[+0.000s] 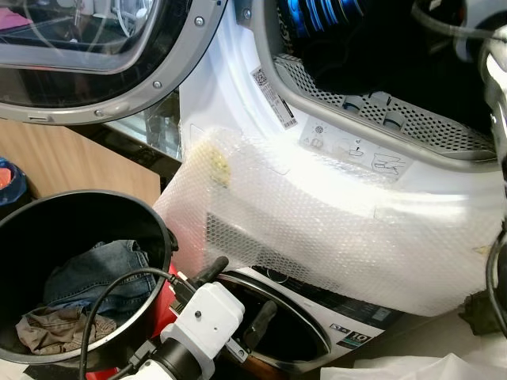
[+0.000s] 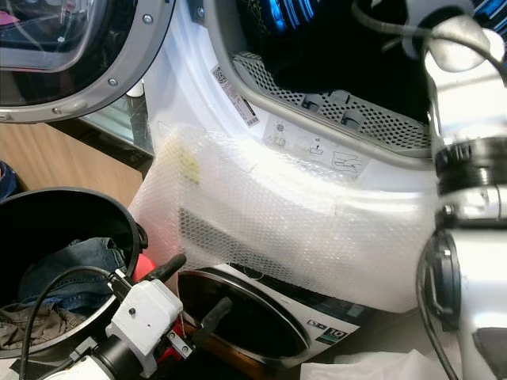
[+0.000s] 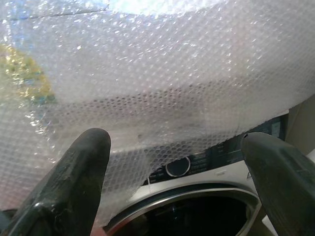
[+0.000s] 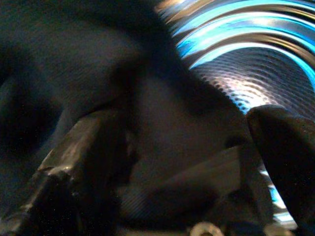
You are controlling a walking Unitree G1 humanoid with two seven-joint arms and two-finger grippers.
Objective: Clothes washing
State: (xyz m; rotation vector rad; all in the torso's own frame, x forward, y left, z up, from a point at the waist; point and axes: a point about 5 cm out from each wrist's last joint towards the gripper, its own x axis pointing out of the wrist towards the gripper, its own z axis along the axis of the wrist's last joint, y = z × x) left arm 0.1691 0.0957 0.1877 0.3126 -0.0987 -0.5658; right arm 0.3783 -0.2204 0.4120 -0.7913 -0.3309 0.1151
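Note:
A black laundry basket (image 1: pixel 119 202) at the lower left holds blue jeans (image 1: pixel 103 273) and a brownish garment (image 1: pixel 51 328). My left gripper (image 1: pixel 238 293) hovers open just right of the basket, in front of the lower washer's round door (image 1: pixel 293 324), with nothing between its fingers. The upper machine's drum (image 1: pixel 380 47) stands open, lit blue inside. My right arm (image 2: pixel 467 158) reaches up into it. In the right wrist view the right gripper (image 4: pixel 187 123) is open inside the drum, close to a dark garment (image 4: pixel 74 59).
Bubble wrap (image 1: pixel 317 222) hangs over the upper machine's front panel and part of the lower washer's controls. The upper machine's door (image 1: pixel 95 55) is swung open at the top left. A wooden panel (image 1: pixel 71 158) stands behind the basket. White cloth (image 1: pixel 412 368) lies at the bottom right.

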